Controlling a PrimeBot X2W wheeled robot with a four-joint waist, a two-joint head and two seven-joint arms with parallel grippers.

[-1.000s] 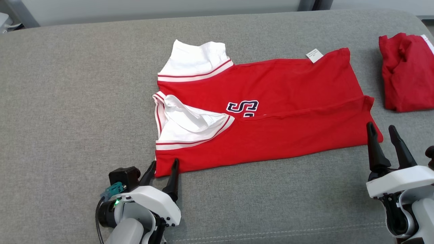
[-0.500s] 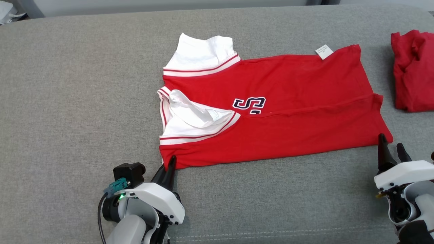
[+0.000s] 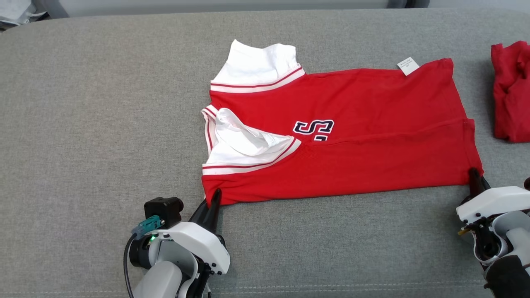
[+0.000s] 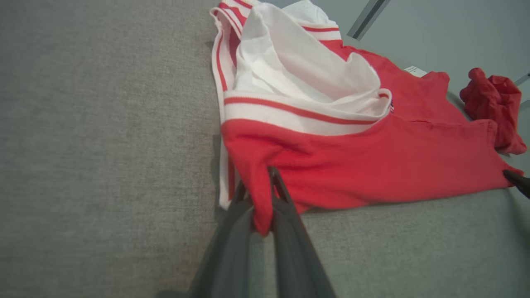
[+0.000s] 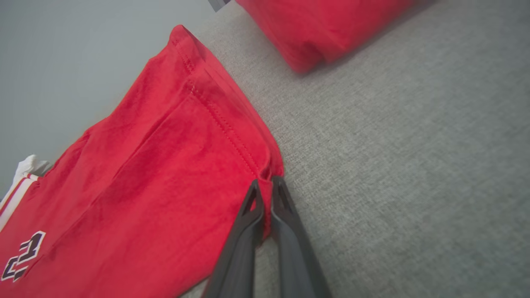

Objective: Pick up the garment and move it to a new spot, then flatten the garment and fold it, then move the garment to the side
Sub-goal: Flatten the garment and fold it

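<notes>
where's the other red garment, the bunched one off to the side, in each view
head view: bunched red garment, at the right edge.
left wrist view: upper right.
right wrist view: top centre, cut by the edge.
shared landmark: the jersey's stitched hem, the end facing it in each view.

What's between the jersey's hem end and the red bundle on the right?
Nothing: a bare strip of grey cushion separates the jersey from the red bundle. The head view shows it, and the right wrist view too.
</notes>
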